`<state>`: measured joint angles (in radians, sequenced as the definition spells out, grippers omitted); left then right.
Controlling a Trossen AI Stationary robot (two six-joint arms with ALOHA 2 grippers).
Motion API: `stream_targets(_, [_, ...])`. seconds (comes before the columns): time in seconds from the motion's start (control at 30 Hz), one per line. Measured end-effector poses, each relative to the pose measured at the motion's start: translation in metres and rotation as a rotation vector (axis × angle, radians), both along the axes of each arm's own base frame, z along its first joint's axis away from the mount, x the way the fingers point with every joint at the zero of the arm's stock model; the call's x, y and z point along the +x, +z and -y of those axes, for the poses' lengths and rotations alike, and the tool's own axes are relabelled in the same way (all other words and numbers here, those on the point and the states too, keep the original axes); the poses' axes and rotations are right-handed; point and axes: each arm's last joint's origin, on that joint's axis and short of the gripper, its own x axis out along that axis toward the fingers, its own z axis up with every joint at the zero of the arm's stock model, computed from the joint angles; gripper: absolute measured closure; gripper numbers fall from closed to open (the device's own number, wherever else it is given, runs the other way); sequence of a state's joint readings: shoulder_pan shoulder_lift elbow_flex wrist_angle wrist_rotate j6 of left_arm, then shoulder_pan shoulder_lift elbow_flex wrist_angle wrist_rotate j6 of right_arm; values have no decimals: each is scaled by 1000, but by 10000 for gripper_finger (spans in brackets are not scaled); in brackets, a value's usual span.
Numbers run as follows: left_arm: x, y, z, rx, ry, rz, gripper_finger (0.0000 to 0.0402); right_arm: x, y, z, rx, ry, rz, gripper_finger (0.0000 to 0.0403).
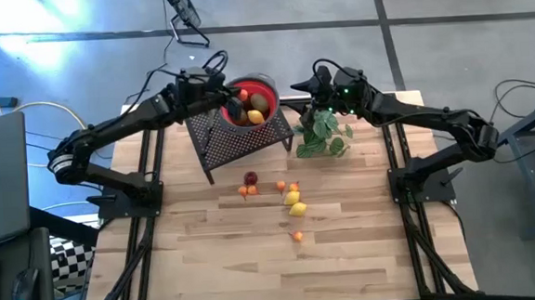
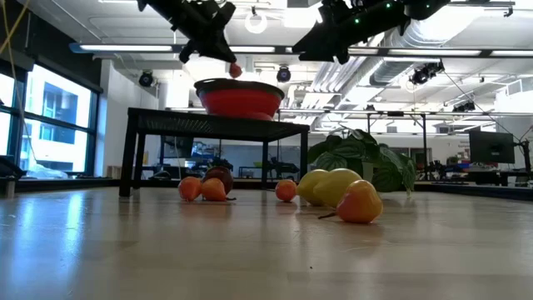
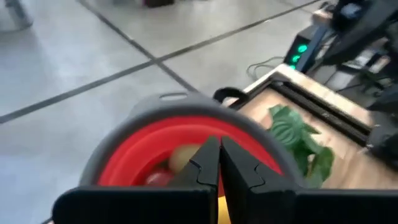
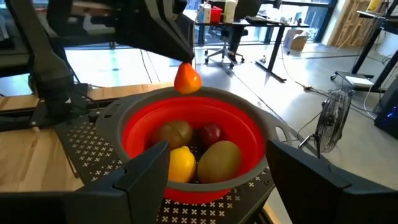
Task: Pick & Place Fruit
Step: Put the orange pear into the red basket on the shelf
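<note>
On the wooden counter (image 1: 256, 262), nearest the front edge, lies one small orange fruit (image 1: 297, 236) by itself. A little farther back sit two yellow lemons (image 1: 295, 203) touching each other, with one small orange ball (image 1: 293, 187) just behind them and another (image 1: 281, 186) beside it. To their left is a cluster of one dark red fruit (image 1: 251, 178) and two small orange balls (image 1: 250, 191) just in front of it. That makes eight loose pieces on the counter. Farther back stands one black perforated metal stand (image 1: 239, 138), and on it rests one red colander with a grey rim (image 4: 193, 134). Inside the colander the right wrist view shows four pieces: two brownish-green kiwi-like ovals (image 4: 219, 159), one yellow lemon (image 4: 180, 164) and one dark red fruit (image 4: 211, 132). Above the colander's far rim hangs the left claw (image 4: 181, 59), its fingers pressed together on one small orange-red fruit (image 4: 187, 79), which is held in the air just over the bowl. Beside the stand, on the right, lies one green leafy plant (image 1: 323, 133). The right claw (image 1: 305, 84) hovers over the back of the counter near the plant and the colander, its two fingers spread wide apart and holding nothing.
</note>
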<state>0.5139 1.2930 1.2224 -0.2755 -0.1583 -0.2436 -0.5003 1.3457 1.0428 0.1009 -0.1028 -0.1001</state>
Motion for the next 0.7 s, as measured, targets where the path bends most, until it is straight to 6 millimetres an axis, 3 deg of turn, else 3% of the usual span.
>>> stream_targets(0.23, [4, -7, -1, -30, 20, -14, 401, 0, 0, 0, 1, 1, 1, 144])
stream_targets(0.7, [31, -45, -17, -185, 73, -58, 401, 0, 0, 0, 0, 0, 2, 144])
